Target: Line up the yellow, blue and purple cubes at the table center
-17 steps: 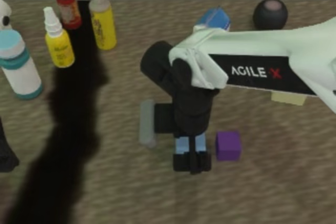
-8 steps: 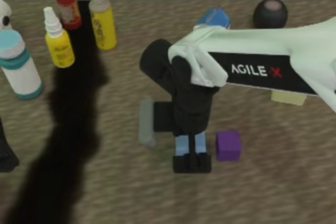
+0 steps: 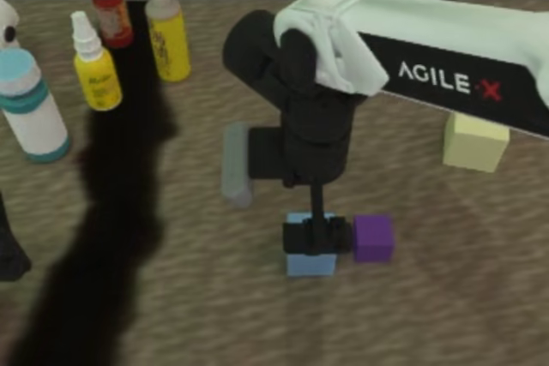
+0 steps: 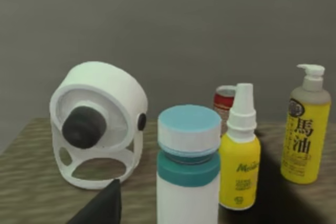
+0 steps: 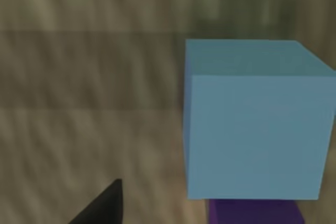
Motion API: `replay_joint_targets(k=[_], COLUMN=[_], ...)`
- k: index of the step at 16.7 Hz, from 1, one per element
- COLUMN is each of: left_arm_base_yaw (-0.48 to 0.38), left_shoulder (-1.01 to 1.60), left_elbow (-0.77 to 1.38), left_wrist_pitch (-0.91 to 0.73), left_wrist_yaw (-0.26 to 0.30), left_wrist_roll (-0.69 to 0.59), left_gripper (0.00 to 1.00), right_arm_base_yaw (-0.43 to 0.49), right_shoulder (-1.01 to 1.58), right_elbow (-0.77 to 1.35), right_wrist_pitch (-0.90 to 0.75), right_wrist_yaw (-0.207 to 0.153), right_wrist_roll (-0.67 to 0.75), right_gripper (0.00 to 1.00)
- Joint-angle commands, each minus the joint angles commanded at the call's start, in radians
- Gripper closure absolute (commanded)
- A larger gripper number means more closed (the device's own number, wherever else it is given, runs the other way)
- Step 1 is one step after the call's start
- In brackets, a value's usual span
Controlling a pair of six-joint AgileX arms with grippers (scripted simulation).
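Right gripper (image 3: 316, 235) hangs over the blue cube (image 3: 310, 260) near table (image 3: 214, 297) center; its black body covers the cube's far half from above. Fingers look spread open above the cube rather than around it, but the top view hides the tips, so can't tell for sure. Right wrist view shows the blue cube (image 5: 257, 121) standing free on the table, one dark fingertip (image 5: 105, 205) off to the side, not touching it.

Purple cube (image 3: 373, 238) sits just beside the blue one on its right, maybe touching; in the wrist view only a cut-off sliver of it (image 5: 254, 211) shows. Yellow cube (image 3: 474, 142) is well apart, toward the right, far edge partly under the right arm.

Left gripper: only a dark tip (image 4: 102, 208) in its wrist view, a black bit at the top view's left edge; state not visible.

Far left corner is crowded: white-teal bottle (image 3: 30, 105), yellow spray bottle (image 3: 94, 66), red can (image 3: 111, 13), yellow pump bottle (image 3: 167, 32), white fan-like object (image 4: 97, 124). A broad dark shadow runs down the left. Open table lies in front of the cubes and between purple and yellow.
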Motion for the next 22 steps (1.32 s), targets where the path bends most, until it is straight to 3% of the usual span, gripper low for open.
replay_joint_targets(k=[4, 7, 16, 22], left_arm_base_yaw=[0.0, 0.0, 0.0, 0.0], left_shoulder=[0.0, 0.0, 0.0, 0.0], left_elbow=[0.0, 0.0, 0.0, 0.0], left_wrist_pitch=[0.0, 0.0, 0.0, 0.0], left_wrist_yaw=[0.0, 0.0, 0.0, 0.0], left_wrist_roll=[0.0, 0.0, 0.0, 0.0], left_gripper=[0.0, 0.0, 0.0, 0.0], right_arm_base_yaw=[-0.007, -0.074, -0.555, -0.593], right_shoulder=[0.005, 0.034, 0.193, 0.203], right_elbow=[0.0, 0.049, 0.307, 0.333], right_wrist_pitch=[0.002, -0.017, -0.125, -0.132], right_wrist_yaw=[0.0, 0.001, 0.005, 0.005], right_wrist_roll=[-0.002, -0.051, -0.328, -0.358], right_gripper=[0.0, 0.0, 0.0, 0.0])
